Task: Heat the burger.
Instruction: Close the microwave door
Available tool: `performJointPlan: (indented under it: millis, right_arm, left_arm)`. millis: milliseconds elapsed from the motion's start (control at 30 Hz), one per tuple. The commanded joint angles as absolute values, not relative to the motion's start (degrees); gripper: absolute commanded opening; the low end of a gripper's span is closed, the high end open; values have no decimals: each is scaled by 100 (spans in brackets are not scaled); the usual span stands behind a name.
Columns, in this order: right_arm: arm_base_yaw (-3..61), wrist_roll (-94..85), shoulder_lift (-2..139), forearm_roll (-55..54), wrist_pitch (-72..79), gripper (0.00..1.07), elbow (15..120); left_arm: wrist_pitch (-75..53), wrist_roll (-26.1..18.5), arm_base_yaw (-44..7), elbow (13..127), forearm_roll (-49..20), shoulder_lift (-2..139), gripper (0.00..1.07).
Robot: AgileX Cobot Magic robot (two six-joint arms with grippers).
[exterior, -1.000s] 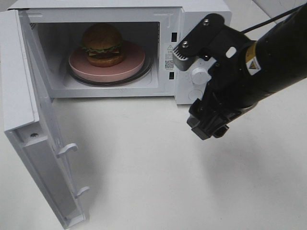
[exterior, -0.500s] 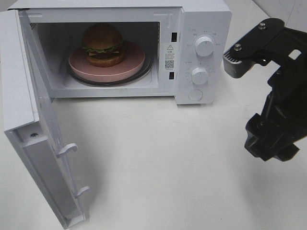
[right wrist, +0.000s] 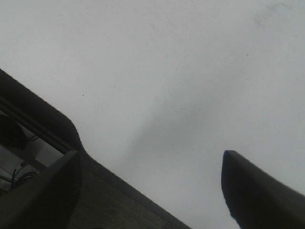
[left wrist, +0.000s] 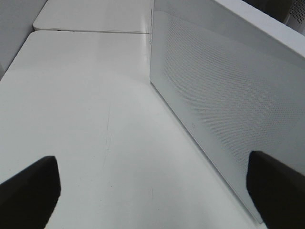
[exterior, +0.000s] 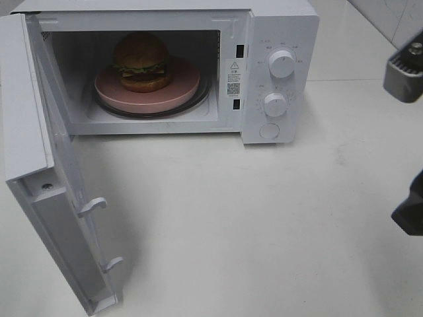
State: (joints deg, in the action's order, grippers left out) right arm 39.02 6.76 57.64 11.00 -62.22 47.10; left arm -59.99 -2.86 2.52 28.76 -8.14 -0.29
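One burger (exterior: 141,61) sits on one pink plate (exterior: 182,89) inside the single microwave (exterior: 284,20), whose door (exterior: 56,185) is open. Its panel carries two dials, an upper knob (exterior: 281,63) and a lower knob (exterior: 275,104). My left gripper (left wrist: 152,191) and my right gripper (right wrist: 150,191) are both spread wide and empty above the table (exterior: 231,218).

The left gripper (left wrist: 152,191) has its jaws spread wide, and only its two dark fingertips (left wrist: 28,191) show. The right gripper (right wrist: 150,191) is parted too. The right arm (exterior: 413,208) is cropped at the high view's right edge.
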Motion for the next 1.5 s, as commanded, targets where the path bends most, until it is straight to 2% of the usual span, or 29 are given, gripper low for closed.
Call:
performJointPlan:
  millis: [33,367,600,833,1300,1500]
  right_arm:
    - [3873,928,5363,1071,-6251,76,4263]
    - [3810,1301,4595,1049,-6234,76,3449]
    - [2630,1112,3581,773,-6240,76,3071]
    - [1811,1054,2447,745,-6073,76,3054]
    - [435,493,498,470,-5970,76,2922]
    - [126,498,-183,476,-5970,76,2922]
  left_arm:
    - [-5942,-292,258,2859,-802,-143,98]
    - [-5942,-292,258,2859,-802,-143,98]
    - [-5942,-292,258,2859,-802,-143,98]
    - [-5942,-292,258,2859,-802,-143,98]
    - [-5942,-292,258,2859,-802,-143,98]
    - [-5942,-292,258,2859,-802,-143,98]
